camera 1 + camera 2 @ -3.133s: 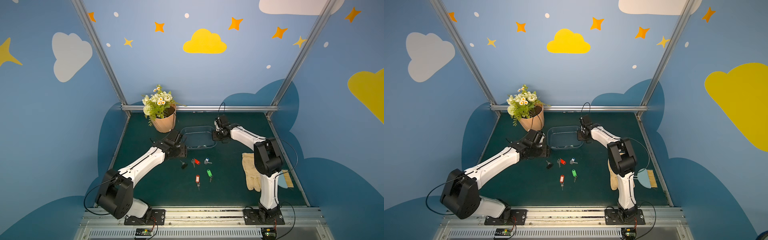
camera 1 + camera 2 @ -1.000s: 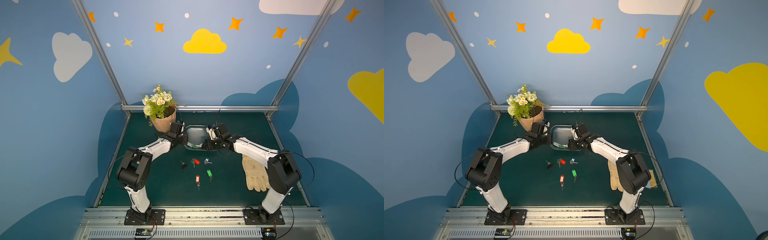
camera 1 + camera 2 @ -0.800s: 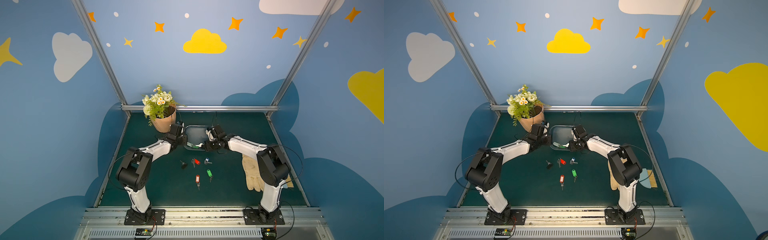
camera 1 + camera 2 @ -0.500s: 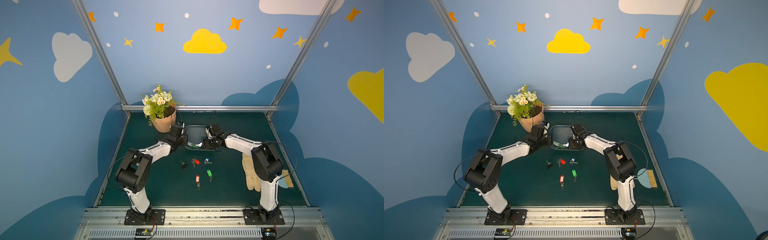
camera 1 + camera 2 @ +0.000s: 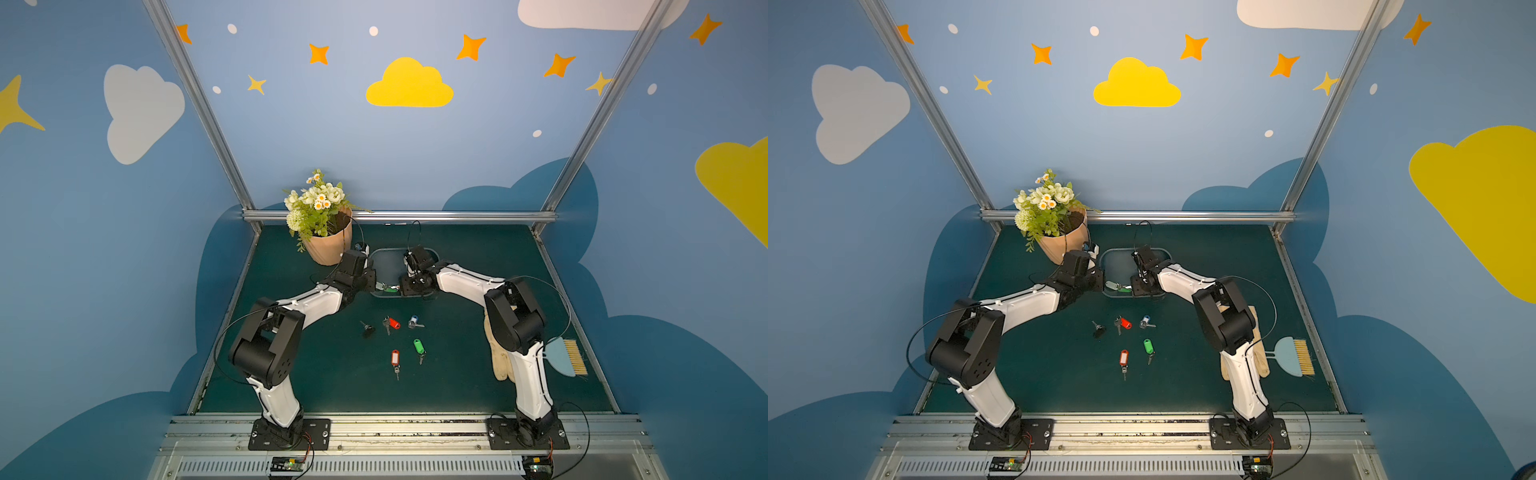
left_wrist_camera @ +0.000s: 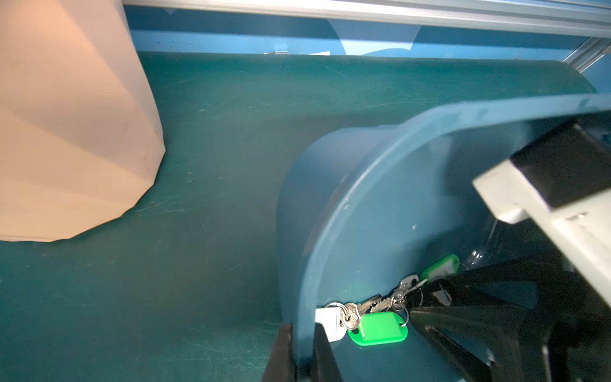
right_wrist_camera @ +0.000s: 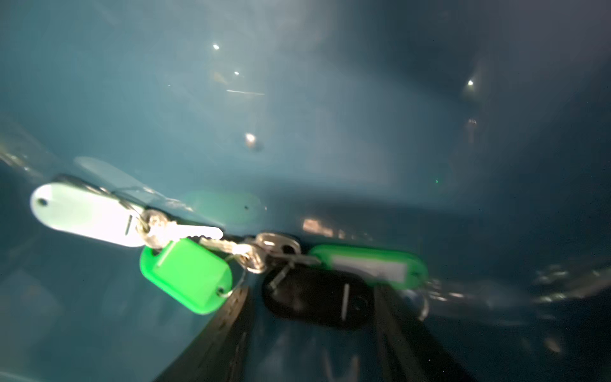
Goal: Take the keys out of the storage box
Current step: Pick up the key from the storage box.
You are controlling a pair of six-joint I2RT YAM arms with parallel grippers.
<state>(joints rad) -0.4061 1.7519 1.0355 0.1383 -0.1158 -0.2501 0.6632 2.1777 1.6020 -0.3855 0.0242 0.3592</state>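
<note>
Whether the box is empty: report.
Not empty: the box holds keys with white, green and black tags.

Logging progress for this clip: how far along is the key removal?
Done: five keys lie on the mat. In hand: left gripper clamps the storage box rim; right gripper is open around a black fob inside. Left: four tagged keys in the box.

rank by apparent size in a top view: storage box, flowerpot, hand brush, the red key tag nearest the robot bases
1. blue-grey plastic storage box
2. peach ribbed flowerpot (pot alone) and light blue hand brush: about alike, unranked
3. red plastic key tag nearest the bases
</note>
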